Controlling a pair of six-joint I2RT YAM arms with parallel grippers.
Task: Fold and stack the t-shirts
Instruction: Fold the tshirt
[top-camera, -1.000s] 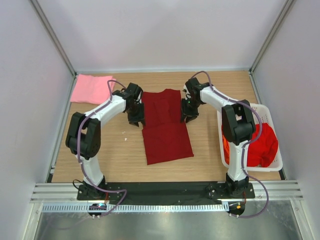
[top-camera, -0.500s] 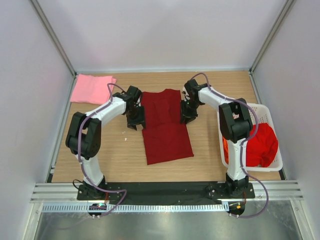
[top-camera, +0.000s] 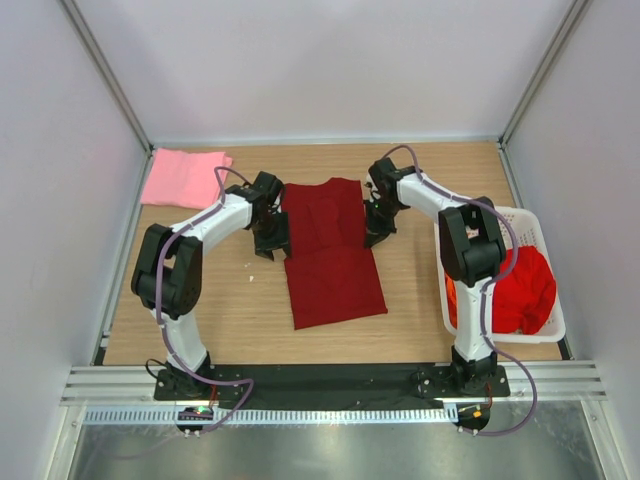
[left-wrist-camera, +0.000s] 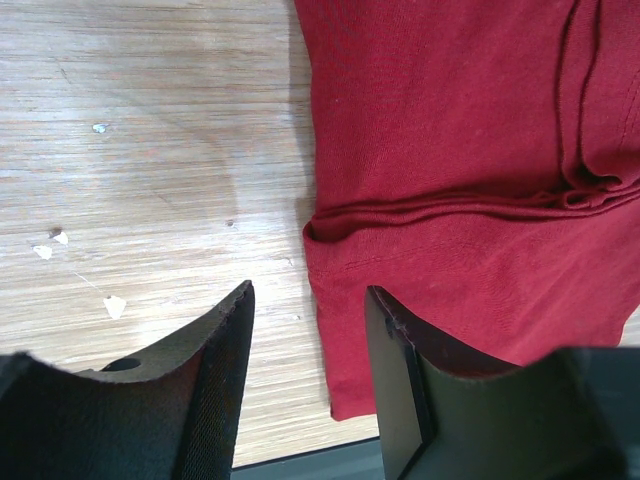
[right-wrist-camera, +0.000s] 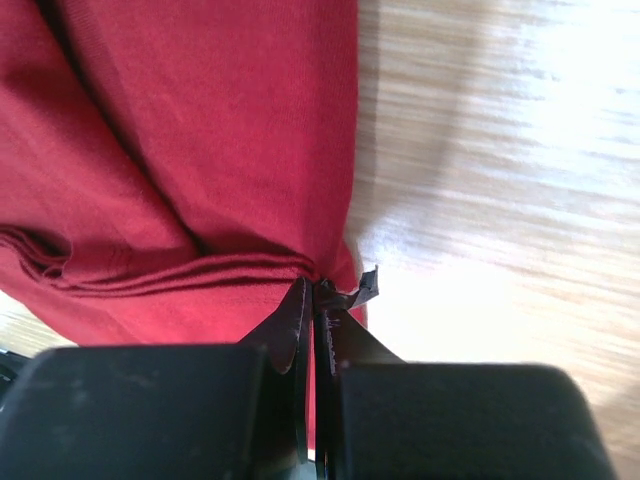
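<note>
The maroon t-shirt (top-camera: 330, 260) lies flat at mid-table, its far part folded over so that a layered fold line crosses it (left-wrist-camera: 450, 195). My left gripper (top-camera: 272, 243) is open at the shirt's left edge (left-wrist-camera: 310, 295), just near of the fold, with one finger over bare wood and the other over cloth. At the right end of that fold my right gripper (top-camera: 372, 235) is shut, its tips (right-wrist-camera: 318, 285) pinching the gathered maroon t-shirt (right-wrist-camera: 200, 120). A folded light pink t-shirt (top-camera: 185, 178) lies at the far left corner.
A white slotted basket (top-camera: 520, 215) stands at the right edge, holding a bunched bright red t-shirt (top-camera: 525, 285) with orange cloth (top-camera: 450, 290) beside it. Small white specks (left-wrist-camera: 110, 305) dot the wood left of the maroon shirt. White walls close in on three sides.
My right gripper has closed on the shirt's right edge at the fold. The left gripper has shifted slightly toward the near side, staying open at the left edge.
</note>
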